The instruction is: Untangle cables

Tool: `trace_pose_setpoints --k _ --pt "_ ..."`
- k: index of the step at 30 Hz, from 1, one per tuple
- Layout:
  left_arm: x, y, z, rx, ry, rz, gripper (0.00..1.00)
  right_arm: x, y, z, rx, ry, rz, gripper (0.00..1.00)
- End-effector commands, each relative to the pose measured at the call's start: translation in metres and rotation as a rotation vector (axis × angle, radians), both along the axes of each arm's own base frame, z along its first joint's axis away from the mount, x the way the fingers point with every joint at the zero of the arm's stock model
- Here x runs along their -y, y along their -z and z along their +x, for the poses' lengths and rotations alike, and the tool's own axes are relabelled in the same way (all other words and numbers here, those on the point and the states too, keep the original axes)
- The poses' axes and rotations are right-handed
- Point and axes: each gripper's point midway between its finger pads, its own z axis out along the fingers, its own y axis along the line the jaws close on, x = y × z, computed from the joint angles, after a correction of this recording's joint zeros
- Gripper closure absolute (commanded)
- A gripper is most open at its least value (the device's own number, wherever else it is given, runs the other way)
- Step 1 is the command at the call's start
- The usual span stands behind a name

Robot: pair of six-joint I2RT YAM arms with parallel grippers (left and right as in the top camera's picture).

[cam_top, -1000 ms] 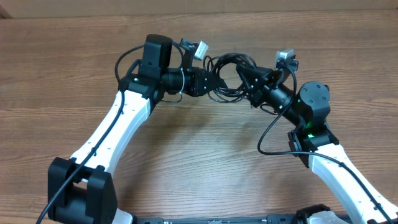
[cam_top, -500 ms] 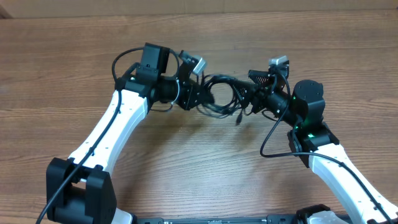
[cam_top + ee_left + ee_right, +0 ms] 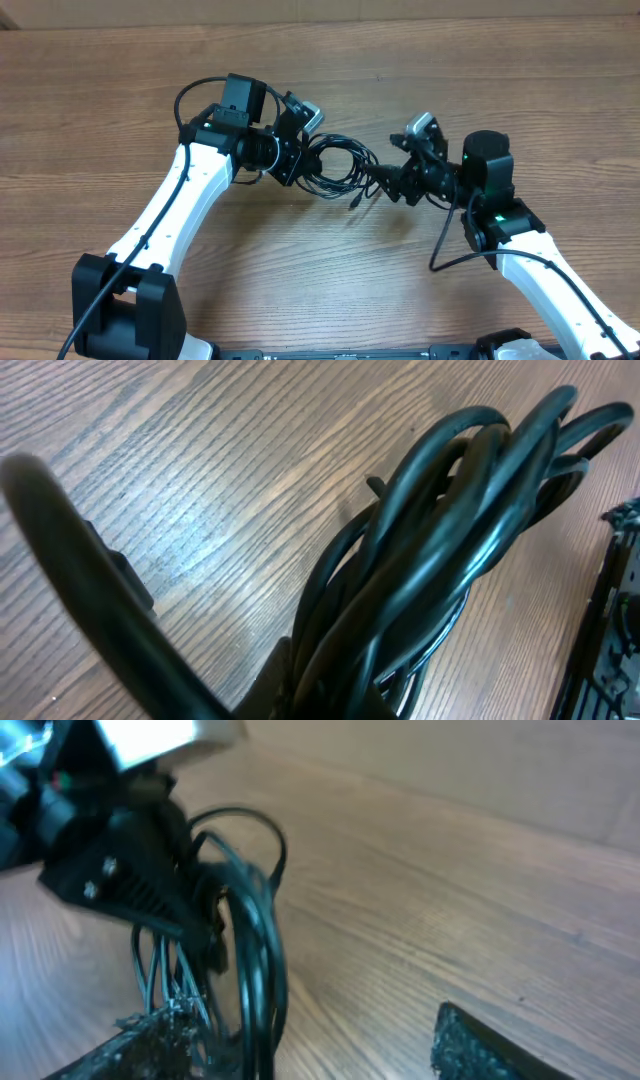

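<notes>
The cables (image 3: 338, 165) are a bundle of thin black loops hanging well above the wooden table between my two arms. My left gripper (image 3: 303, 163) is shut on the bundle's left end. In the left wrist view the cables (image 3: 440, 540) fill the picture and run down into the shut left gripper (image 3: 330, 698). My right gripper (image 3: 392, 182) is open at the bundle's right side. In the right wrist view the right gripper (image 3: 320, 1050) stands wide, and the cables (image 3: 255, 985) hang beside its left finger (image 3: 150, 1042), touching or nearly so. A small plug (image 3: 355, 201) dangles below the bundle.
The bare wooden table (image 3: 300, 270) stretches in front of the arms. A cardboard wall (image 3: 400, 12) lines the far edge. Thick black wires (image 3: 445, 240) loop off each arm. The left gripper's body (image 3: 120, 860) shows close in the right wrist view.
My right gripper has opened and let go of the cables, dropping toward the near side. The left arm has pulled the bundle to the left and lower.
</notes>
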Motion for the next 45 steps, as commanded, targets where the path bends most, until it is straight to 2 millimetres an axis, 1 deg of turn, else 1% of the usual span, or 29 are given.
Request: trace_pose_setpoints --k 1,3,5,6,8,9,10,15,19,23,26,28,33,38,39,42,44,45 --pt "0.0 -0.014 0.002 0.06 0.027 -0.011 0.96 -0.003 -0.003 -0.004 0.089 -0.077 -0.066 0.35" --pt "0.001 -0.015 0.001 0.059 0.029 -0.014 0.96 -0.003 -0.003 -0.004 0.086 -0.078 -0.066 0.38" --pt "0.002 -0.015 0.001 0.058 0.031 -0.019 0.96 -0.003 -0.003 -0.004 0.087 -0.078 -0.066 0.44" --pt "0.002 -0.015 0.001 0.057 0.032 -0.02 0.96 -0.003 -0.003 -0.004 0.087 -0.078 -0.066 0.5" --pt "0.002 -0.015 0.001 0.057 0.032 -0.02 0.96 -0.003 -0.003 -0.004 0.087 -0.078 -0.066 0.68" --pt "0.002 -0.016 0.001 0.057 0.032 -0.021 0.96 -0.003 -0.003 -0.005 0.087 -0.079 -0.065 0.75" --pt "0.003 -0.016 0.0 0.058 0.034 -0.021 0.96 -0.004 -0.003 -0.006 0.086 -0.087 -0.061 0.78" --pt "0.011 -0.02 -0.004 0.057 0.062 -0.056 0.96 -0.006 -0.004 -0.007 0.085 -0.098 -0.055 0.8" --pt "0.016 -0.023 -0.004 0.068 0.074 -0.071 0.96 -0.006 -0.004 -0.007 0.084 -0.097 -0.055 0.74" --pt "0.019 -0.024 -0.004 0.077 0.081 -0.075 0.96 -0.006 -0.004 -0.007 0.084 -0.098 -0.055 0.74" --pt "0.021 -0.025 -0.002 0.076 0.07 -0.083 0.94 -0.006 -0.004 -0.008 0.084 -0.101 -0.053 0.85" --pt "0.021 -0.026 -0.001 0.08 0.07 -0.084 0.94 -0.006 -0.004 -0.008 0.084 -0.1 -0.053 0.96" --pt "0.021 -0.026 -0.001 0.08 0.07 -0.084 0.86 -0.006 -0.004 -0.008 0.084 -0.099 -0.054 0.96" --pt "0.021 -0.026 -0.001 0.079 0.069 -0.083 0.84 -0.006 -0.004 -0.007 0.084 -0.099 -0.054 0.96" --pt "0.021 -0.026 -0.001 0.079 0.069 -0.083 0.83 -0.006 -0.004 -0.007 0.082 -0.098 -0.053 0.96" --pt "0.021 -0.026 -0.001 0.079 0.069 -0.083 0.73 -0.005 -0.004 -0.007 0.079 -0.092 -0.051 0.96" --pt "0.02 -0.025 -0.001 0.08 0.068 -0.081 0.61 -0.004 -0.004 -0.005 0.068 -0.074 -0.045 0.96" --pt "0.02 -0.025 -0.001 0.079 0.067 -0.079 0.59 -0.003 -0.004 -0.004 0.059 -0.06 -0.038 0.96"
